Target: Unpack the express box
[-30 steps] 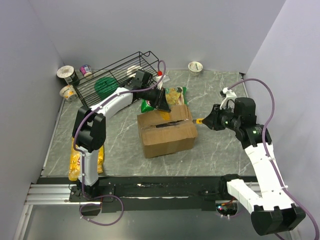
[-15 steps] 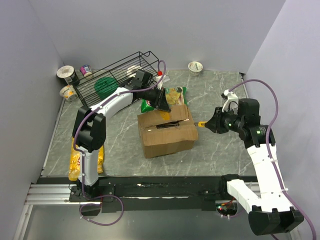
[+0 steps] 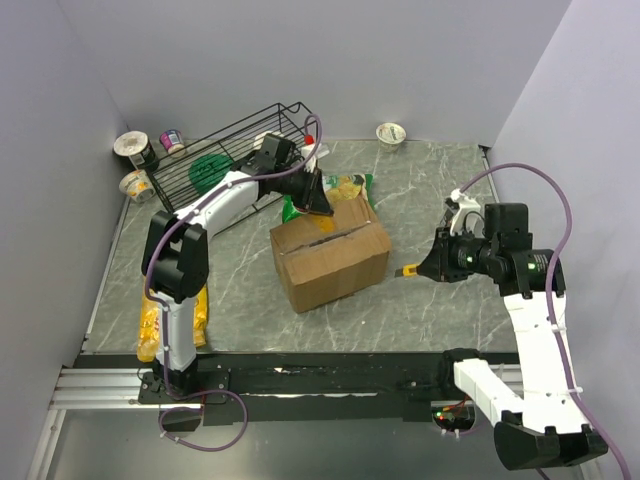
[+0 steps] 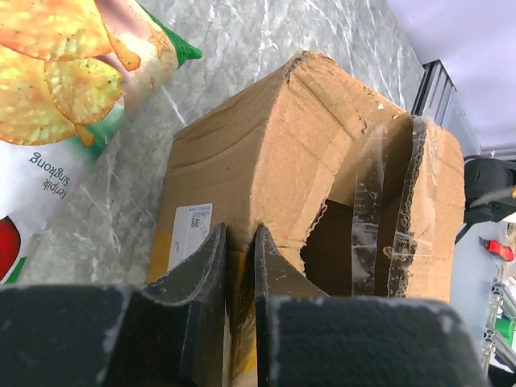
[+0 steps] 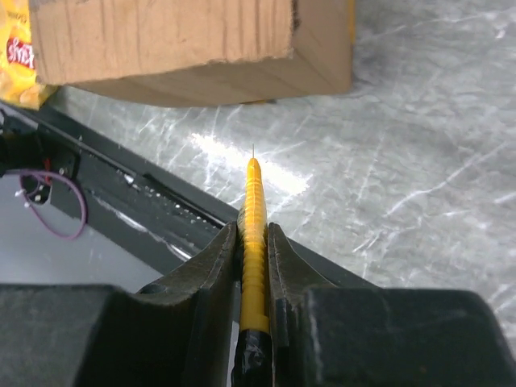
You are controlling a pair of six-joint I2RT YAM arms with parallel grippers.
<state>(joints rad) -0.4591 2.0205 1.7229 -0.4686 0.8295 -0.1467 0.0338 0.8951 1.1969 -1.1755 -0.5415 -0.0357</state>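
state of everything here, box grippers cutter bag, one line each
box, tape slit, gap in top, flaps not folded back
left gripper, shut on box edge
right gripper, shut on cutter
cutter, held, tip clear of box
green bag, lying flat by box

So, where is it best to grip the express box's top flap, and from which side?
Grip the torn edge of the express box flap beside the dark hole, coming from above and dipping into the hole. There the cardboard stands free and thin; the taped seam lies flat.
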